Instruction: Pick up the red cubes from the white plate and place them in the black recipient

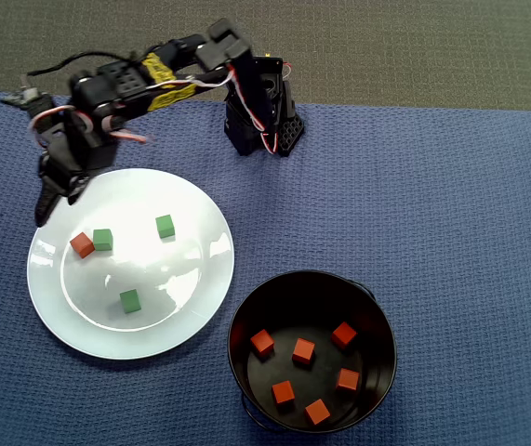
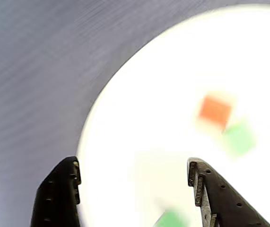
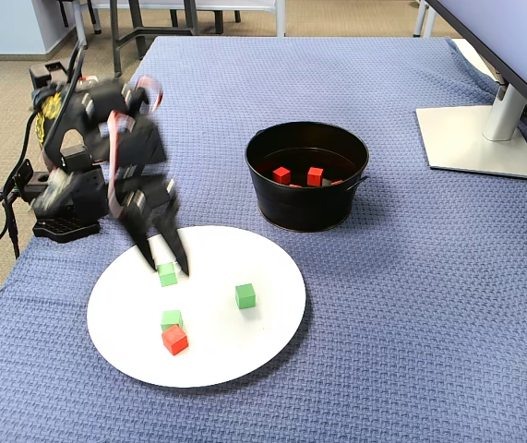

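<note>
One blue woven cloth (image 3: 411,305) covers the table; the fingers (image 2: 59,194) hang apart, empty.

3 green cubes (image 1: 103,239), blue cloth (image 1: 414,195), monitor stand (image 3: 480,137) at the rear.

Office or meeting room, monitor stand (image 3: 481,129) with flat white base on a table under a blue woven cloth (image 3: 411,305), beige carpet (image 3: 5,92) beyond it, metal chair legs (image 3: 134,28) behind
</note>
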You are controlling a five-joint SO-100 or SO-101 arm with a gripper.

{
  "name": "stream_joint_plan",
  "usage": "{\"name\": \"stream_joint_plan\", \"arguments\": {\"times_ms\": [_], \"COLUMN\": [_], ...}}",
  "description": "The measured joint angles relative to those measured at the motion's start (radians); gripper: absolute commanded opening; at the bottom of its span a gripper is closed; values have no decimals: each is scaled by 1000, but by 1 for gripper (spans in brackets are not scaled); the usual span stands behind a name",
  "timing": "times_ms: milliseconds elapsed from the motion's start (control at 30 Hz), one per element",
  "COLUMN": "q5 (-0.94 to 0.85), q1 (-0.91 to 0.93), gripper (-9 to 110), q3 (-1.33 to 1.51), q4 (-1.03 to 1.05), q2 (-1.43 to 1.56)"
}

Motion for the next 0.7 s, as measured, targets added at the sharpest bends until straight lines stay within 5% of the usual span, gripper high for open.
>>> {"name": "stream_joint_plan", "arguments": {"times_ms": [233, 700], "q5": [-126, 215], "q1": [60, 89], "gripper": [22, 22], "q3": [-156, -238], "q4": [0, 41], "q2": [-255, -430]}}
